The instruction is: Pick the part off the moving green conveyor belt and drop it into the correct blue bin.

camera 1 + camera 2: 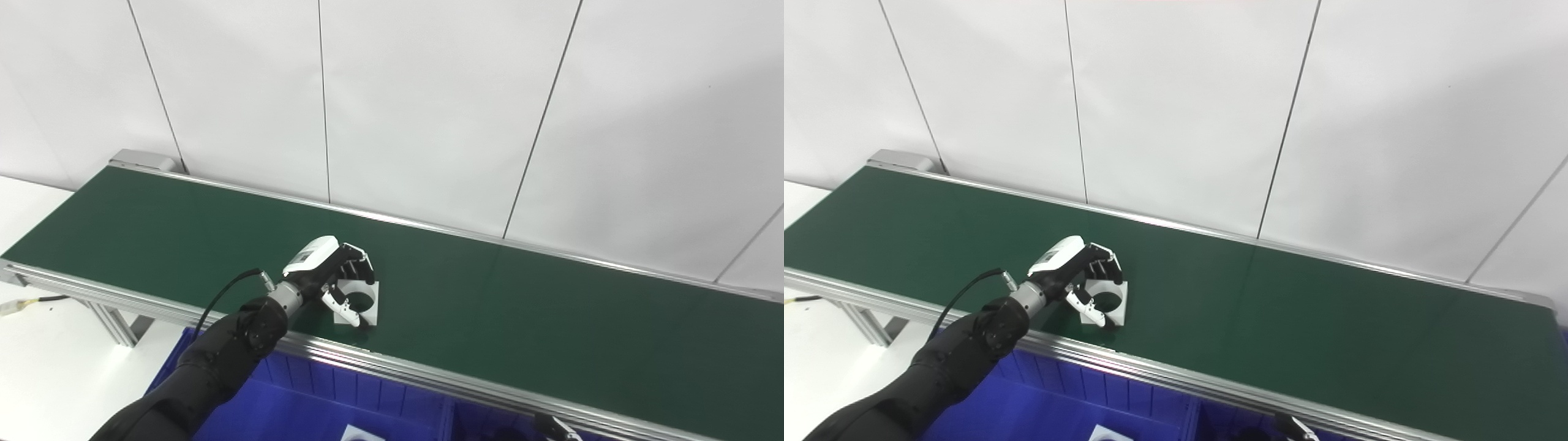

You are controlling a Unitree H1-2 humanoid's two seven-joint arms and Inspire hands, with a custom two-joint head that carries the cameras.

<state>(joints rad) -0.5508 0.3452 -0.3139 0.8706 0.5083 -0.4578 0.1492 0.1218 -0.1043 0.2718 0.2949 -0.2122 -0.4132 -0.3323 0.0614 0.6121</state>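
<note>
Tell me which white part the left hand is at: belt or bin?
The flat white part with a round hole on the green belt; the other lies in the blue bin.

The flat white square part with a round hole (366,301) is half covered by the black-and-white left hand (331,269) (grip unclear). The blue plastic bin (318,404) and the right hand's tip (554,427) are cropped below.

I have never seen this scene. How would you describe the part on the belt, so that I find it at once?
Look at the long green conveyor belt that runs along the white wall. Near its front rail, left of the middle, the left hand reaches over the belt. The part lies flat under its fingers: a pale grey square plate with a large round hole, the only loose thing on the green surface.
</note>
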